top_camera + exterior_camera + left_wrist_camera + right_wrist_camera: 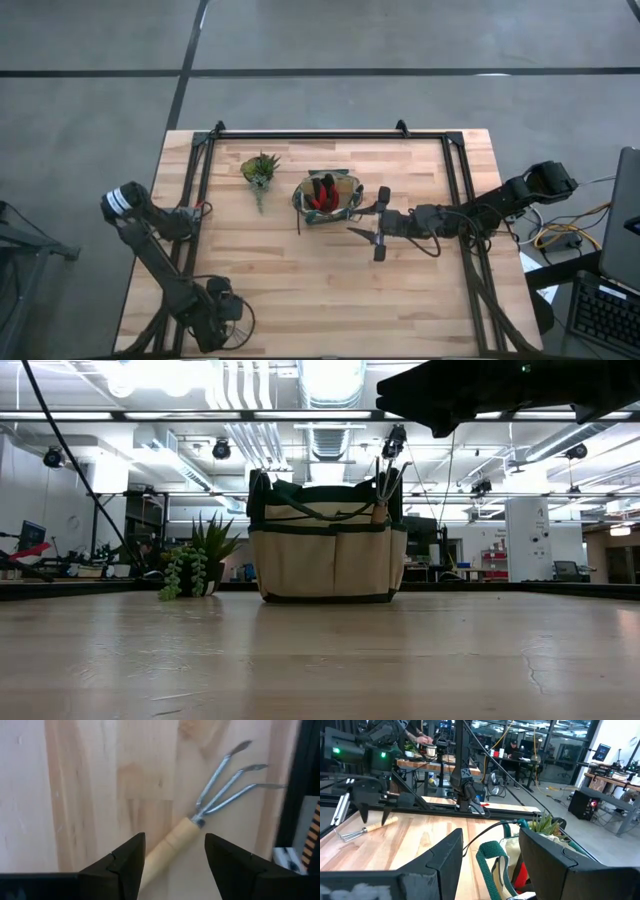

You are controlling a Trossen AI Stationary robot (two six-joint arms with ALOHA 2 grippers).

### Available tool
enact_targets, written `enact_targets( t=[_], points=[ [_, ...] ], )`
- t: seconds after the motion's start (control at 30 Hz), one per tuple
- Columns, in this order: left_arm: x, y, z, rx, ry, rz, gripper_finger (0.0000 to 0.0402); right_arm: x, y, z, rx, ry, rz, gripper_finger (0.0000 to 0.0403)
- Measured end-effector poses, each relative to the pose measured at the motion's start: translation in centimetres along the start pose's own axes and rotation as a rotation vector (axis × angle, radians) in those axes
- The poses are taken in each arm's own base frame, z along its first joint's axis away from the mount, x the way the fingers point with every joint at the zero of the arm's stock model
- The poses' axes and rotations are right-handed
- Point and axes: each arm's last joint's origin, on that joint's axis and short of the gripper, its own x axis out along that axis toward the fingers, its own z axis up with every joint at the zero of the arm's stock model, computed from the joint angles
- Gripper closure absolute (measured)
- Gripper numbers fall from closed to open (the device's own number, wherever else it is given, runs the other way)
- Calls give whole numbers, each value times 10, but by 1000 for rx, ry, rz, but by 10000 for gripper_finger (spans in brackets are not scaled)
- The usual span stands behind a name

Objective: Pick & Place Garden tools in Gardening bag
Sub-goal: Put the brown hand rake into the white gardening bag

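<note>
Right gripper (378,222) released at bag's 3 o'clock; gardening bag (326,198) holds red glove (322,194); left gripper (172,857) spread over fork (210,805).

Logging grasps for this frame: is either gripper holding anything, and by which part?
Nothing is held. The left gripper is open above the wooden-handled fork; the right gripper is open by the tan canvas bag.
</note>
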Motion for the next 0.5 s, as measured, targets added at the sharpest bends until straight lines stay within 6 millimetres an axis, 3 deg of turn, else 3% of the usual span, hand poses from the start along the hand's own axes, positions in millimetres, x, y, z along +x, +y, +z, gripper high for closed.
enact_targets(
  t=[0.23, 0.5],
  points=[
    [-1, -3, -2, -1, 17, -17, 201, 0, 0, 0, 0, 0, 0, 213],
    [20, -2, -6, 1, 112, 5, 231, 0, 0, -1, -3, 7, 1, 213]
  ],
)
